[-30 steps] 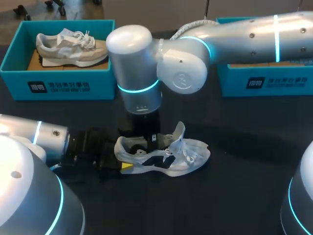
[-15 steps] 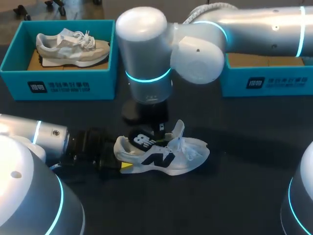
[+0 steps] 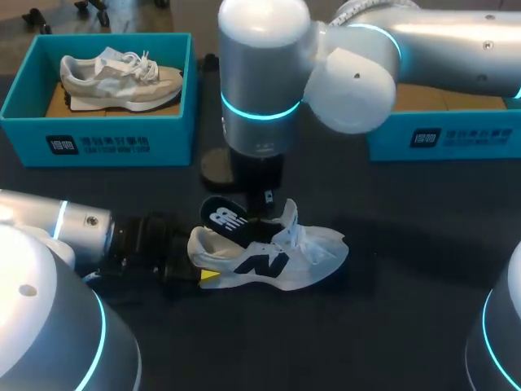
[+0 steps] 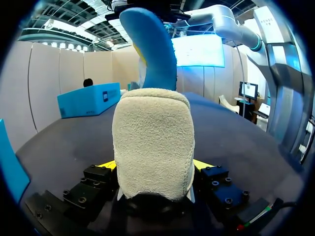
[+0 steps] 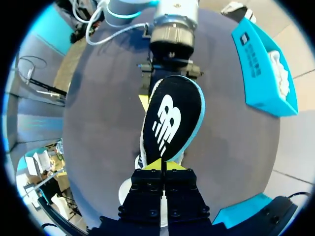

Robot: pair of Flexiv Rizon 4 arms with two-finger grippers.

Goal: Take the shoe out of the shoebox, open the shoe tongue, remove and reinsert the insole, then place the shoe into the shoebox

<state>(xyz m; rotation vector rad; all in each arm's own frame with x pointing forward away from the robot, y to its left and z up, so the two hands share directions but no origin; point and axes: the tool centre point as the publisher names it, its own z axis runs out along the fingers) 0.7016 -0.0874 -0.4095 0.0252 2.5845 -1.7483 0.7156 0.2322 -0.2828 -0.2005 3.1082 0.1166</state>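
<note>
**Item:** white mesh sneaker with a dark letter mark (image 3: 277,261).
**Place:** out of any box, upright on its sole on the dark table (image 3: 407,326), near the middle, toe pointing right.
**Tongue:** lifted up and forward, so the mouth is open.
**Your left gripper** (image 4: 153,166): closed on the sneaker's fleecy heel, one yellow tip at each side.
**Your right gripper** (image 5: 161,165): pinched tight partway along the black foam insole with the blue rim (image 5: 172,118). The insole is raised over the sneaker's mouth. Whether its low end is wholly clear, you cannot tell.
**Progress, as you may judge it:**
- Done: unboxing and opening the tongue.
- In hand: insole removal.
- Left: reinsertion and boxing.

**Also listed:**
- A teal cardboard shoebox (image 3: 98,142) at the rear left corner, holding a beige sneaker (image 3: 122,77).
- A second teal shoebox (image 3: 440,138) at the rear right, its inside hidden by your right arm.
</note>
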